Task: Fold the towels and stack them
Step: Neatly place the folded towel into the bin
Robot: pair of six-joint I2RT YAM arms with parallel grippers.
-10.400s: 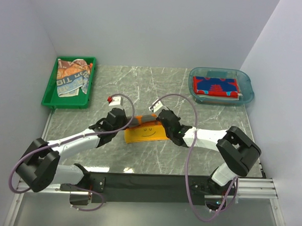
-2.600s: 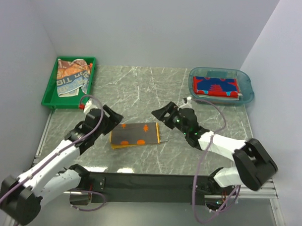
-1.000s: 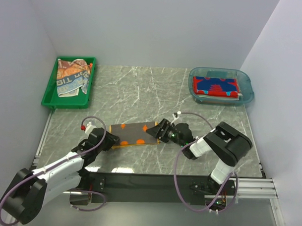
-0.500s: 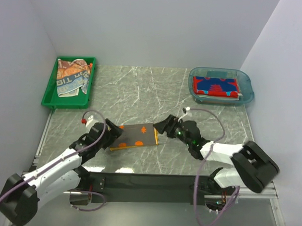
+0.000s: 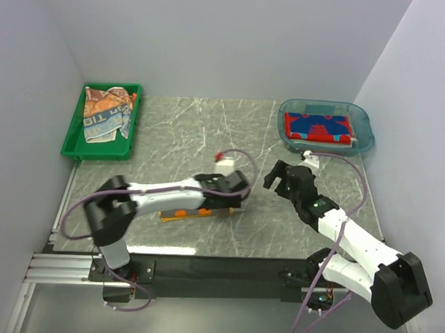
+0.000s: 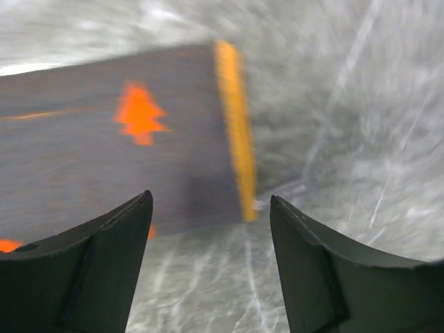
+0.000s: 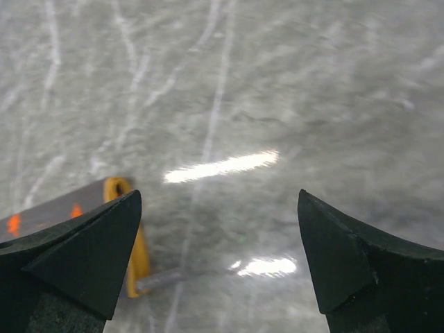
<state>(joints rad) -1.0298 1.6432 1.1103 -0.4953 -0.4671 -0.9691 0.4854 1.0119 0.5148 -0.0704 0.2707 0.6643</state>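
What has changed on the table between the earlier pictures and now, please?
The left gripper swung across the folded orange-grey towel to its right end and hangs open above it. The right gripper drew back to the right, open. Both have let the towel go. It lies about where it was; the green tray and blue tub are unchanged.

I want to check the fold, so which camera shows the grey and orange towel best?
Left wrist: the towel fills half the frame, showing its grey face, orange tree print and orange edge, though blurred. In the top view the left arm covers most of it; the right wrist catches only a corner.
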